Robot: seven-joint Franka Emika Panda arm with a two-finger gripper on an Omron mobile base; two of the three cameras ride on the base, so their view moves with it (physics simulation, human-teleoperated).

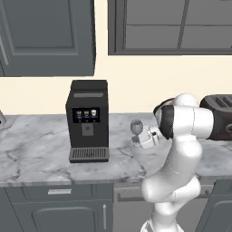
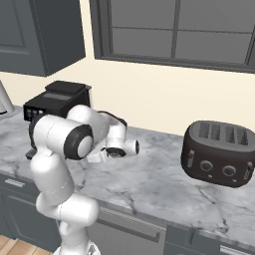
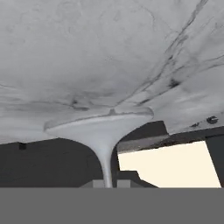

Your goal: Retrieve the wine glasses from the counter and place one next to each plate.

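Wine glass [image 1: 136, 127] on bench [image 1: 41, 149], right of coffee machine [image 1: 87, 120]: our pincer [image 1: 140, 140] clamped on stem; grasp step, next lift straight up.

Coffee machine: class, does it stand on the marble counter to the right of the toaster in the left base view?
No, the coffee machine stands left of the toaster.

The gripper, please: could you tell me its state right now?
Gripper: shut on the stem of a wine glass standing on the counter.
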